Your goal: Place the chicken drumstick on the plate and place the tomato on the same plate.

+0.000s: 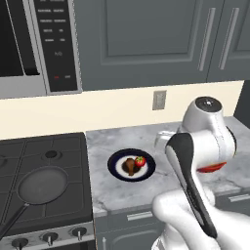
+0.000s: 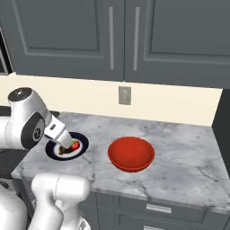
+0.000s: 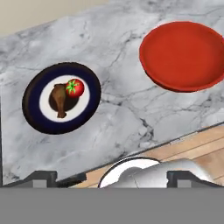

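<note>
Lying across the middle of the scene: a grey-veined white marble worktop (image 1: 122, 190), with dark grey drawer fronts and metal bar handles below it. Behind it, a cream wall with one pale socket plate (image 1: 159, 99); above that, dark grey panelled wall cabinets (image 2: 112, 36) with long vertical bar handles. To the left of the worktop, a black gas hob (image 1: 44, 185) carrying a dark grey long-handled frying pan (image 1: 41, 185); over the hob, a black-and-silver microwave (image 1: 39, 44).

On the worktop: a round flat plate with a wide navy rim and white centre (image 3: 35, 118). On its centre, a small dark brown lumpy chicken drumstick (image 3: 59, 99) and a tiny bright red tomato with a green top (image 3: 75, 88), touching each other. Well apart to the plate's right, a red round bowl (image 2: 131, 153).

Fingers (image 3: 41, 177): dark tips set wide apart, holding nothing, raised above the worktop's front edge and clear of the plate.
</note>
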{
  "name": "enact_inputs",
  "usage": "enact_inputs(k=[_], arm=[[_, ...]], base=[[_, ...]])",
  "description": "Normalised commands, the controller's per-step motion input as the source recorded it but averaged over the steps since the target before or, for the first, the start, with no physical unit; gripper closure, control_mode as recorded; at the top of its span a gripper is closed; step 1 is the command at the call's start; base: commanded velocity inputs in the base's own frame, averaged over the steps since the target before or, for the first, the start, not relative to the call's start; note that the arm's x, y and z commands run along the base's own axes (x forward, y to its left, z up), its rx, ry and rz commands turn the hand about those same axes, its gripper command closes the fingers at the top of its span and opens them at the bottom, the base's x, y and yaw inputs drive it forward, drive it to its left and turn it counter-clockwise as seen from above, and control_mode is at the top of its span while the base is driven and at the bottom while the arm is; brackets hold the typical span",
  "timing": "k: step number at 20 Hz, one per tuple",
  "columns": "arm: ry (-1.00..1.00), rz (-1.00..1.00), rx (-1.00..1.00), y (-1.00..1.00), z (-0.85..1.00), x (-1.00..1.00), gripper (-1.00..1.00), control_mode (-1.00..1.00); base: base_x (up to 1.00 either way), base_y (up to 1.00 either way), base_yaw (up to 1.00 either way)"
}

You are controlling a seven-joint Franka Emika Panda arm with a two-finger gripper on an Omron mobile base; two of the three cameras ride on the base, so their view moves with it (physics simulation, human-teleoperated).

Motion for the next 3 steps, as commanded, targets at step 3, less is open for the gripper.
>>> enact_inputs(k=[3], arm=[[-0.08,0.0,0.0,-0.12,0.05,-0.55,-1.0,-1.0]], base=[[0.0,0.0,0.0]])
